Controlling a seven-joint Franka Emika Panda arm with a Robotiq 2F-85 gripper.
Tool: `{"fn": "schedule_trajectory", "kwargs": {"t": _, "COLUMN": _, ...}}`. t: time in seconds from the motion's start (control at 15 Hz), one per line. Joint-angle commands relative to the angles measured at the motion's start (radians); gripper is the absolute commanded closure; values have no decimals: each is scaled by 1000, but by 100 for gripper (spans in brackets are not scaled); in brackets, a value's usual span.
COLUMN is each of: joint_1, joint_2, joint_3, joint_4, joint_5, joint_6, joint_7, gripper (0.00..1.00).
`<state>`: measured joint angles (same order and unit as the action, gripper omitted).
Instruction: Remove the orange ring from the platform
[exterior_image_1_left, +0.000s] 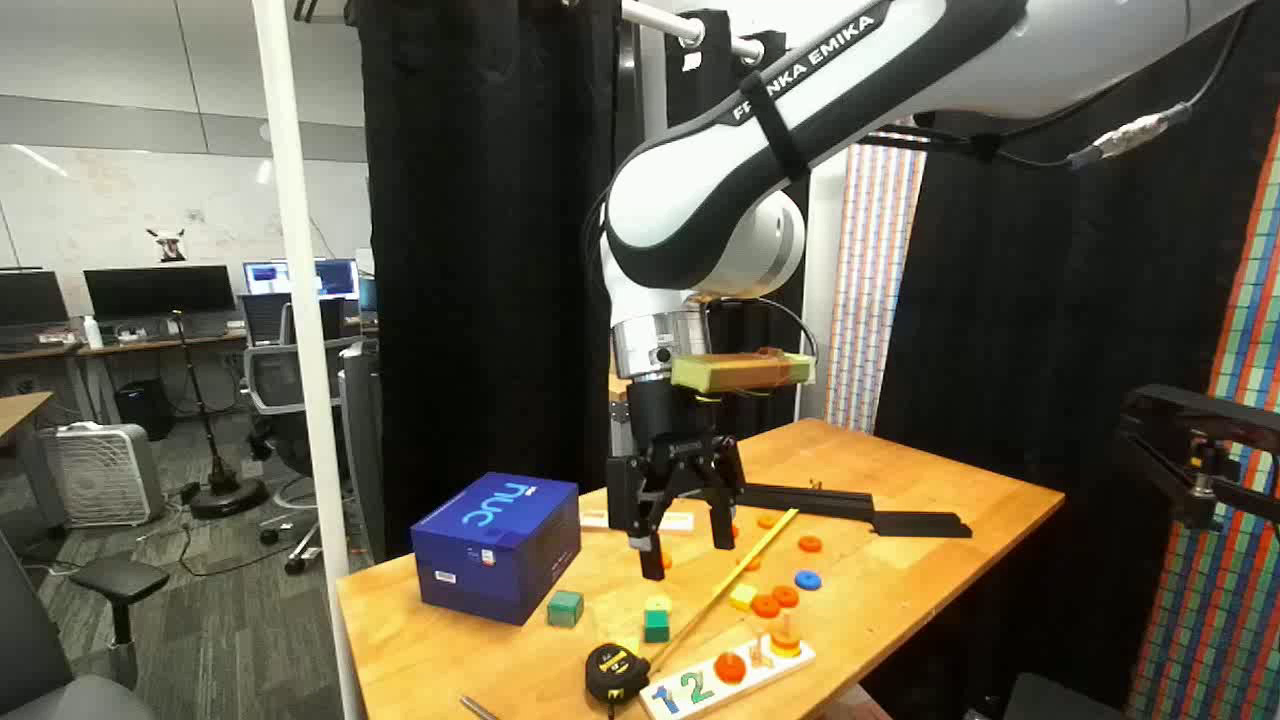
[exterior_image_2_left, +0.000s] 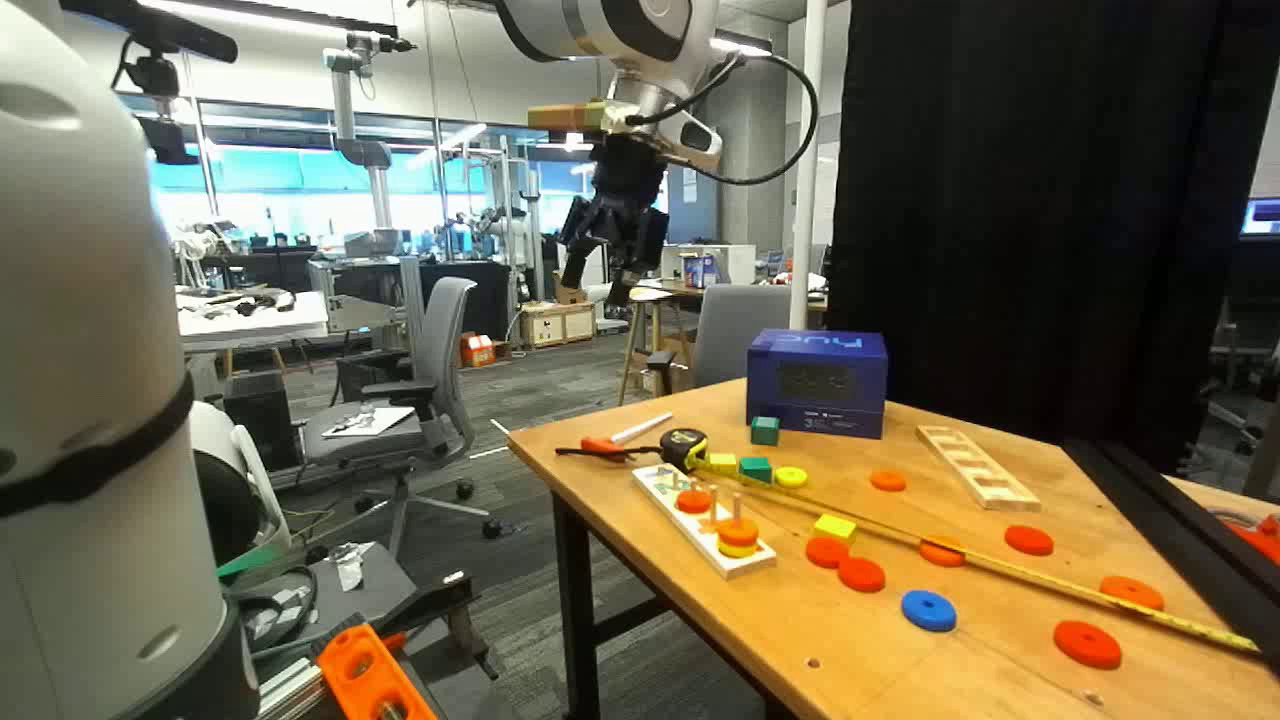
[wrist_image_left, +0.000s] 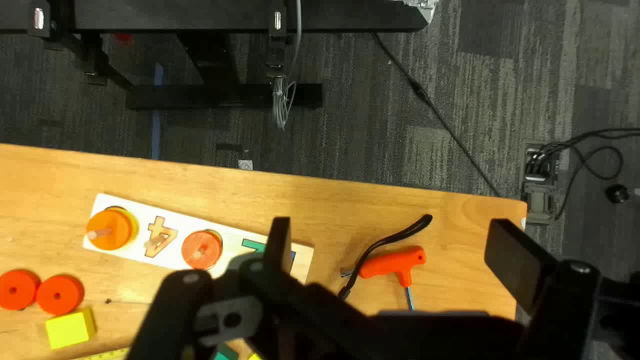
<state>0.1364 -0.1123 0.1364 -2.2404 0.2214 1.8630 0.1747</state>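
The platform is a thin pale board with coloured digits and pegs near the table edge; it also shows in an exterior view and in the wrist view. An orange-red ring sits on a peg near its middle, also seen in the wrist view as the orange-red ring. A lighter orange ring sits on a yellow ring at the board's end. My gripper is open and empty, high above the table. In the wrist view the left finger hides the board's digit end.
A tape measure stands beside the platform, its yellow tape stretched over the table. An orange-handled tool lies near the corner. Around are loose rings, yellow and green blocks, a blue box and a pale slotted wooden frame.
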Motion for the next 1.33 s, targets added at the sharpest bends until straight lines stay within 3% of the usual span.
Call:
{"fn": "schedule_trajectory", "kwargs": {"t": 0.0, "joint_1": -2, "joint_2": 0, "joint_3": 2, "joint_4": 4, "joint_5": 0, "joint_6": -1, "joint_7": 0, "gripper": 0}}
{"fn": "schedule_trajectory", "kwargs": {"t": 0.4, "joint_1": -2, "joint_2": -1, "joint_3": 2, "joint_4": 9, "joint_5": 0, "joint_6": -1, "joint_7": 0, "gripper": 0}}
{"fn": "schedule_trajectory", "kwargs": {"t": 0.67, "joint_1": -2, "joint_2": -23, "joint_3": 5, "joint_4": -21, "joint_5": -103, "joint_6": 1, "joint_7": -55, "gripper": 0}}
{"fn": "schedule_trajectory", "kwargs": {"t": 1.0, "joint_1": -3, "joint_2": -62, "joint_3": -4, "joint_4": -110, "joint_5": -254, "joint_6": 36, "joint_7": -198, "gripper": 0}}
{"fn": "schedule_trajectory", "kwargs": {"t": 1.27, "joint_1": -9, "joint_2": -82, "joint_3": -38, "joint_4": -218, "joint_5": -254, "joint_6": 198, "joint_7": -417, "gripper": 0}}
